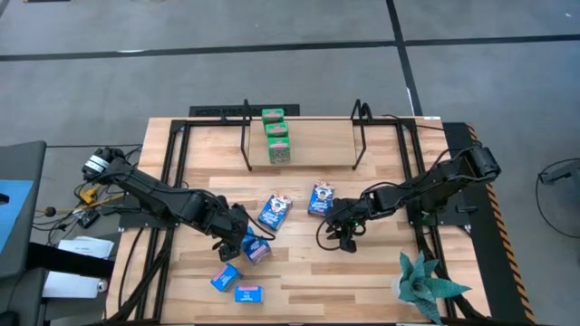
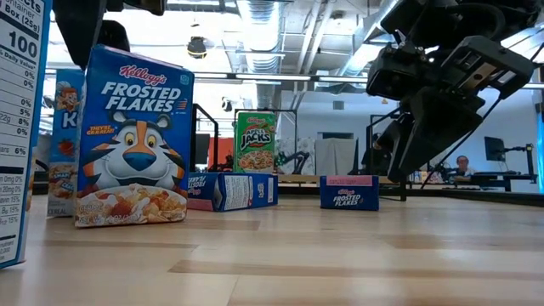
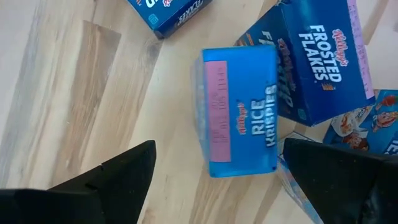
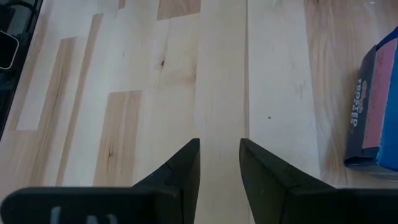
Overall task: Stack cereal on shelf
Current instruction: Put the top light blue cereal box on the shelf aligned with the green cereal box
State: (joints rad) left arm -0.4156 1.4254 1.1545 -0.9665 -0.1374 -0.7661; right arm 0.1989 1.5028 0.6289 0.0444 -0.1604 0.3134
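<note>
From above, the shelf (image 1: 304, 149) is a pale wooden board at the table's far edge between two thin black wire uprights, and it holds three green boxes (image 1: 275, 134) in a row running front to back, close together, left of its middle. The other cereal lies loose on the plank table (image 1: 381, 272): two dark blue boxes (image 1: 275, 209) side by side near the centre, a light blue box (image 1: 256, 248) by the left gripper (image 1: 237, 237), and two more light blue ones (image 1: 226, 276) toward the near edge. The right gripper (image 1: 347, 237) hangs over bare wood just right of the dark blue pair, and a green plant (image 1: 421, 285) sits at the near right corner. At table height, an upright Frosted Flakes box (image 2: 132, 138) fills the left, a green Apple Jacks box (image 2: 255, 142) stands far behind, and two dark blue boxes lie flat before it; a dark arm (image 2: 446, 81) hangs at upper right. In the left wrist view, the two dark fingers (image 3: 118, 177) stand wide apart on either side of a glossy light blue Rice Krispies box (image 3: 239, 118) standing upright, neither touching it; Frosted Flakes boxes (image 3: 323, 59) crowd against its far side. In the right wrist view, the fingers (image 4: 186, 165) are nearly together with a narrow gap, holding nothing, over pale grained planks, with a dark blue box end (image 4: 373, 112) off to one side.
</note>
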